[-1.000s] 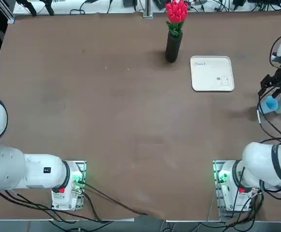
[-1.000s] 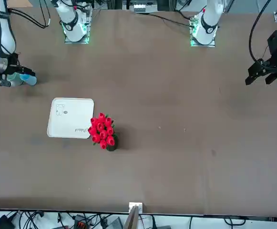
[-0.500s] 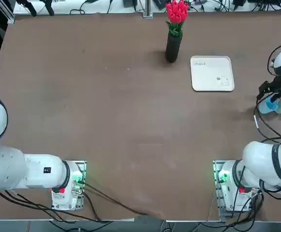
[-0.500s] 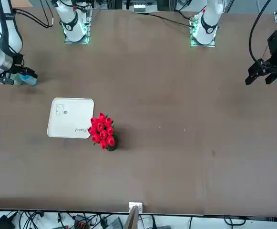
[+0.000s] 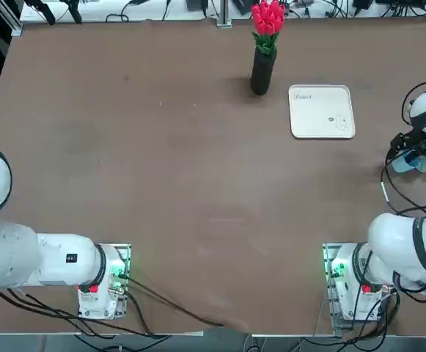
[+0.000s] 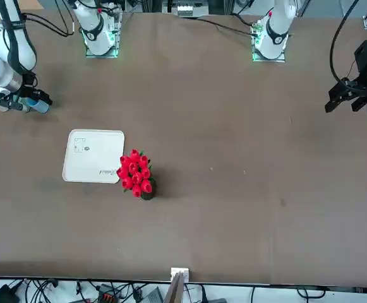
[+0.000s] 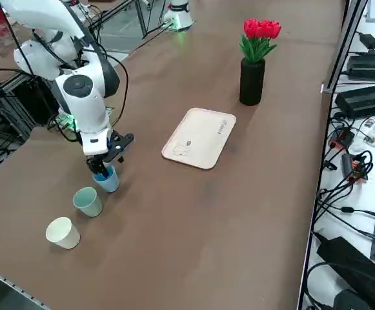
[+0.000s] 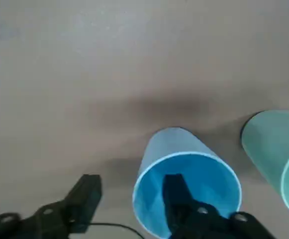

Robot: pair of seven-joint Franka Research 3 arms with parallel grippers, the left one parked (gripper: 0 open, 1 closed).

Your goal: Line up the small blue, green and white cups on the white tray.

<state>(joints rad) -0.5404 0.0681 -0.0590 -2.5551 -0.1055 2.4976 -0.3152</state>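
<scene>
Bare table (image 5: 198,183) between blue cup (image 7: 108,180) and tray (image 5: 322,111); vase (image 5: 262,71) beside tray.

Overhead, front, right-side share table (image 5: 161,183) — wrist close.

Black vase (image 5: 262,72) of red flowers (image 5: 267,17)
</scene>
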